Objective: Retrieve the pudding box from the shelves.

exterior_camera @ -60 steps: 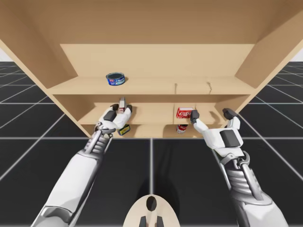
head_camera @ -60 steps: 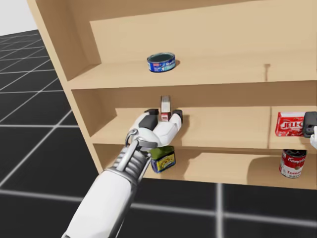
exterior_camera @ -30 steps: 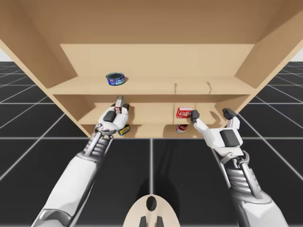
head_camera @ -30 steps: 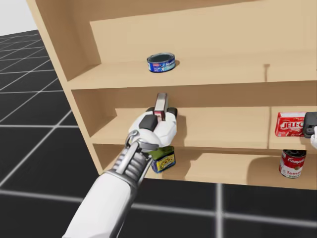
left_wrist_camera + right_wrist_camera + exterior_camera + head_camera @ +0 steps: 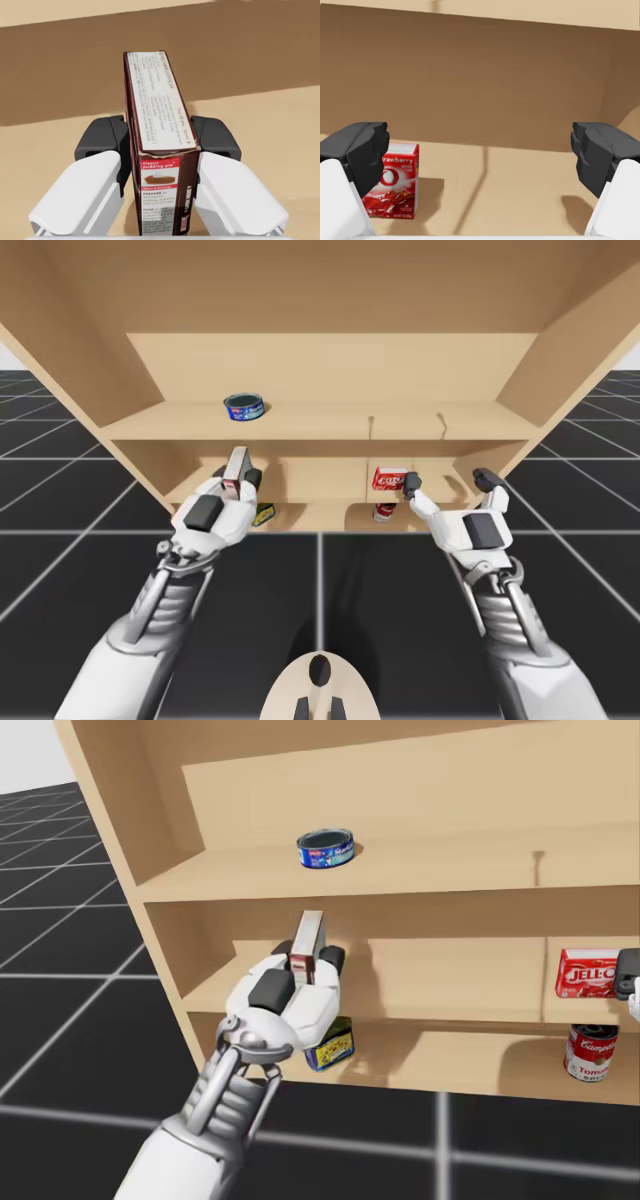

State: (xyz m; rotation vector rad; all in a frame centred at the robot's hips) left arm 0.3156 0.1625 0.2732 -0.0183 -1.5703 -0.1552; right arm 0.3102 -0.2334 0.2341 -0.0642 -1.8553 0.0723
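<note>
**Pudding box clamped at the shelf mouth; a snag on the way out is possible**

At eleven o'clock, the pudding box [image 5: 160, 150] is held upright in the left gripper [image 5: 160, 137], whose pads are pressed on its two broad faces at the front of the shelves [image 5: 330, 425]. The grip is taken low, so the tall box could be tipped if pulled sharply. Its top could be struck against the board at twelve o'clock if raised. The yellow-green can [image 5: 330, 1042] at six o'clock could be knocked by a dropped wrist. At one o'clock, the right gripper [image 5: 480, 150] is spread wide and empty; the red box [image 5: 395, 180] beside one finger could be nudged.
</note>
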